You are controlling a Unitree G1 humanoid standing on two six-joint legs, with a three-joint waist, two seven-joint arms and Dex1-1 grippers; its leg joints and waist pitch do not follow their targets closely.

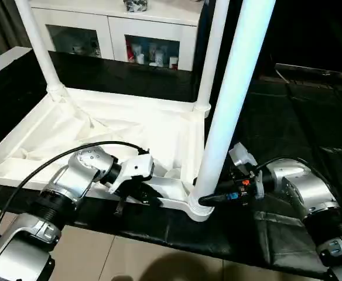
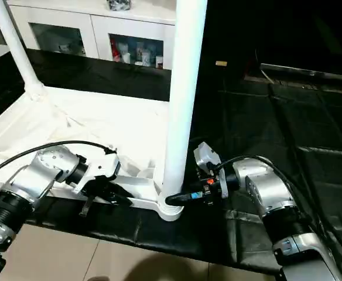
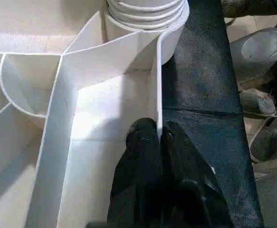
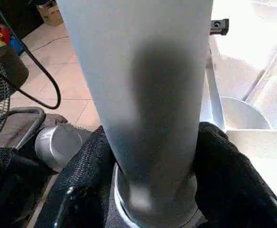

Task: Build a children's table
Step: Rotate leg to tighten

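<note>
Two fingers [image 4: 224, 180] of the right gripper [image 4: 152, 190] clasp the near leg [image 1: 229, 111].

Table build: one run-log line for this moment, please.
left gripper: shut on tabletop rim | right gripper: around near-corner leg base | legs upright: three

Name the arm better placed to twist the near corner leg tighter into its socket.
Right. The right gripper already straddles the base of the near leg, a finger on each side. The left gripper is pinched on the tabletop's rim wall, steadying it.
</note>
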